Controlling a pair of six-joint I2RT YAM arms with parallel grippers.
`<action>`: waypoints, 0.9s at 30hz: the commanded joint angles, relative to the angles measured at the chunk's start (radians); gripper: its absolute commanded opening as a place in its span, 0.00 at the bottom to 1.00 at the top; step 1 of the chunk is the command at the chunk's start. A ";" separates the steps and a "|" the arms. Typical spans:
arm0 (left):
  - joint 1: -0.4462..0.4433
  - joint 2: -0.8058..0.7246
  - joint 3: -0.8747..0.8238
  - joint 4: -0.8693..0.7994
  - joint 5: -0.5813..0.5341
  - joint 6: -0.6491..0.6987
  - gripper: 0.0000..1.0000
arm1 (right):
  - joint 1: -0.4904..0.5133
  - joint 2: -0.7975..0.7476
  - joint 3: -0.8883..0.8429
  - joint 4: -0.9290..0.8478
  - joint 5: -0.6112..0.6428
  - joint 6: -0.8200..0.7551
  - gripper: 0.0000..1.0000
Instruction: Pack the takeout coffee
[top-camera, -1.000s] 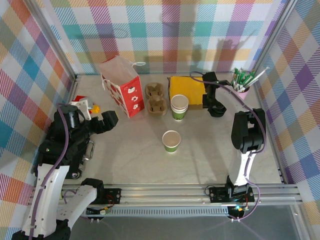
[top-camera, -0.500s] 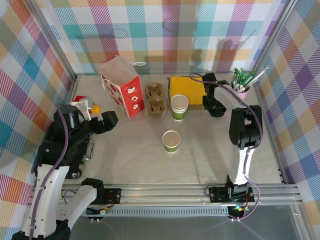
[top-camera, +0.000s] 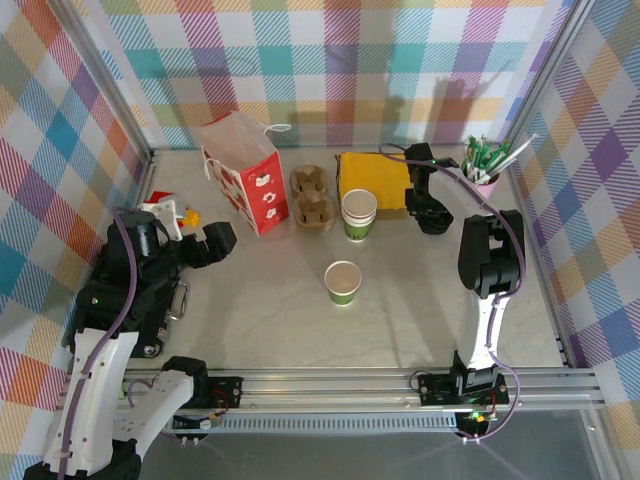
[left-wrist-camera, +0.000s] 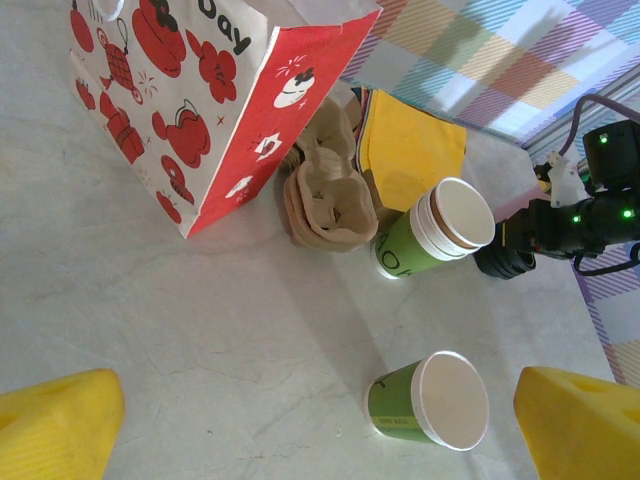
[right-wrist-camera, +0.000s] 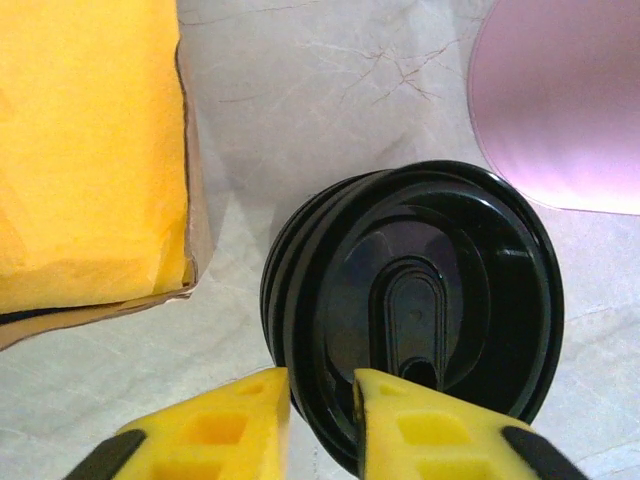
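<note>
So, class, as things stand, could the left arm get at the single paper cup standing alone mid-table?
Probably yes. The left gripper is wide open, and only bare table lies between it and the cup; the bag, carrier and cup stack stand farther back, off that path.

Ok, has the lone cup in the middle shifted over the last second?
No. The takeout coffee sits at the same spot as before, in front of the stack of cups.
</note>
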 joint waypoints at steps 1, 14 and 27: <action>-0.007 -0.007 0.011 0.006 0.018 0.013 1.00 | -0.008 0.015 0.025 -0.029 0.018 -0.013 0.30; -0.007 -0.004 0.008 0.012 0.023 0.012 1.00 | -0.021 0.043 0.037 -0.048 0.002 -0.009 0.31; -0.008 0.002 0.009 0.016 0.023 0.014 1.00 | -0.027 0.047 0.042 -0.052 -0.006 -0.008 0.24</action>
